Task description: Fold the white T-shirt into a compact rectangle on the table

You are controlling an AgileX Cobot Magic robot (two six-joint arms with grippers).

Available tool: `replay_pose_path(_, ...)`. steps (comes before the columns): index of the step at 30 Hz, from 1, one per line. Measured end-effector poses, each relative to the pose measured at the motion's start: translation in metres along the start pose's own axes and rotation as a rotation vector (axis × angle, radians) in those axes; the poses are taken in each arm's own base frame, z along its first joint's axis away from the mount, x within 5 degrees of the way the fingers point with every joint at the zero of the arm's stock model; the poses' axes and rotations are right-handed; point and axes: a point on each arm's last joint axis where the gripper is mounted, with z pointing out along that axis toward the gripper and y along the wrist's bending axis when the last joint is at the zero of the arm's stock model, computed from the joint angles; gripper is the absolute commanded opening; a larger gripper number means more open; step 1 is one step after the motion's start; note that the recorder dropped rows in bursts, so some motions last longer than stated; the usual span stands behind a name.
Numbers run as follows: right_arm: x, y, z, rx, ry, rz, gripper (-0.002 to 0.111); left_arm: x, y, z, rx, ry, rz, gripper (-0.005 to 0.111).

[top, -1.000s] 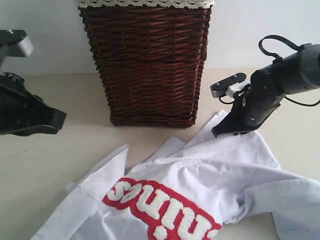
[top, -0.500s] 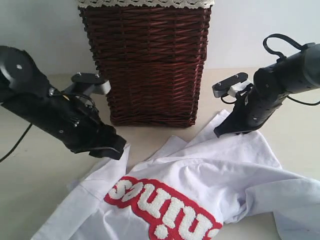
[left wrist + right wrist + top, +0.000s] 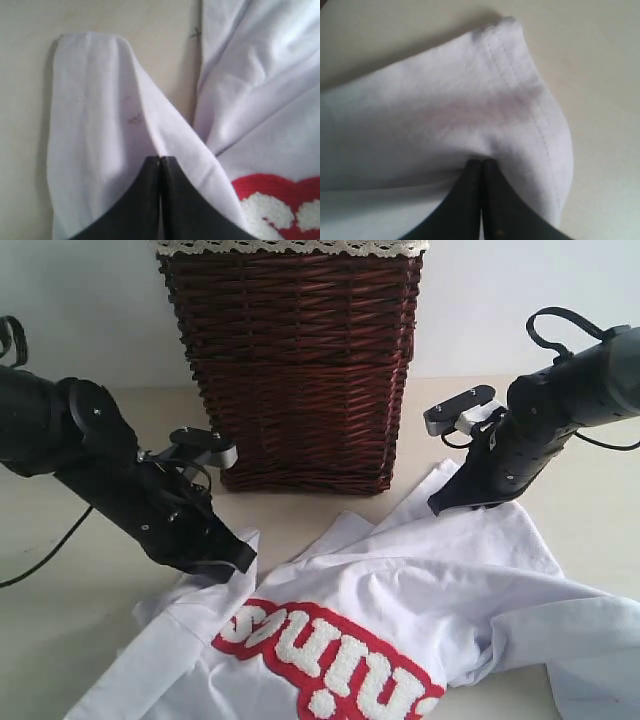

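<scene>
Jaws closed, the black left gripper [image 3: 160, 159] and black right gripper [image 3: 481, 161] are pinching the rumpled white cotton T-shirt [image 3: 400, 590]; raising both evenly looks wisest.

"hines" (upside down) on white T-shirt [image 3: 400, 590]

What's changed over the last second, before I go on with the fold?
The left claw swung in from the left and pinched a left-side flap of the white cotton T-shirt. The right claw stayed clamped on its far corner; the dark brown wicker basket did not move.
</scene>
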Motion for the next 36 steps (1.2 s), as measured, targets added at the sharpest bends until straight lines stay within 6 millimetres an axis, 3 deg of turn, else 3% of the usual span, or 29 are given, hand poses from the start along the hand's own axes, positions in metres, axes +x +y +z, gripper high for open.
replay_pose_path(9, 0.0, 0.0, 0.0, 0.0, 0.0, -0.002, 0.0, 0.001, 0.034, -0.042, -0.056, -0.053, -0.111, 0.0)
replay_pose_path(15, 0.0, 0.0, 0.0, 0.0, -0.002, -0.002, 0.0, 0.002, 0.061, -0.084, -0.14, -0.164, -0.169, 0.0)
replay_pose_path(22, -0.004, -0.003, -0.009, 0.016, -0.035, 0.026, 0.0, 0.009, 0.086, -0.132, -0.269, -0.292, -0.101, 0.0)
replay_pose_path(30, 0.002, -0.031, -0.016, 0.071, -0.034, 0.132, 0.0, 0.025, 0.122, -0.133, -0.339, -0.296, -0.183, 0.0)
replay_pose_path(33, 0.002, -0.033, -0.016, 0.073, -0.031, 0.141, 0.0, 0.028, 0.131, -0.128, -0.358, -0.299, -0.21, 0.014)
replay_pose_path(36, 0.003, -0.032, -0.016, 0.071, -0.03, 0.144, 0.0, 0.026, 0.135, -0.127, -0.374, -0.333, -0.239, 0.043)
